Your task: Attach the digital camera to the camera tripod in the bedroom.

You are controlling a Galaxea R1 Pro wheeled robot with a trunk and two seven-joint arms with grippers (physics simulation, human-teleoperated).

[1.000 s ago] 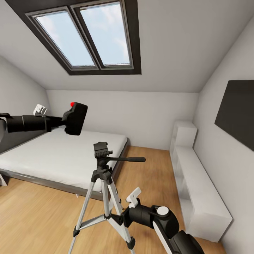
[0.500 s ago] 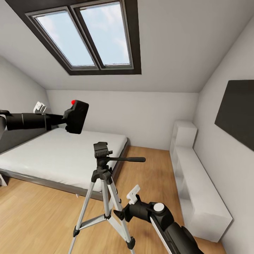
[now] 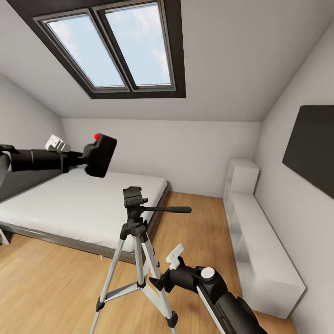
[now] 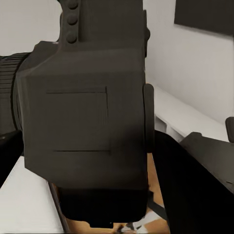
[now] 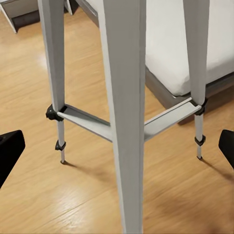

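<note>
- White-walled bedroom (image 3: 208, 148): skylight (image 3: 111, 46) at 11 o'clock, low bed (image 3: 79, 204) at 9, white shelving (image 3: 260, 250) at 3.
- Camera tripod (image 3: 137, 241) stands on the wooden floor (image 3: 51, 287) at 6 o'clock, head bare.
- Left gripper (image 3: 86, 157) is clamped on the digital camera (image 3: 99, 155), held in the air at 10 o'clock, above and apart from the tripod.
- Right gripper (image 3: 155, 283), fingers spread wide, sits just beside a tripod leg (image 5: 124, 112).
</note>
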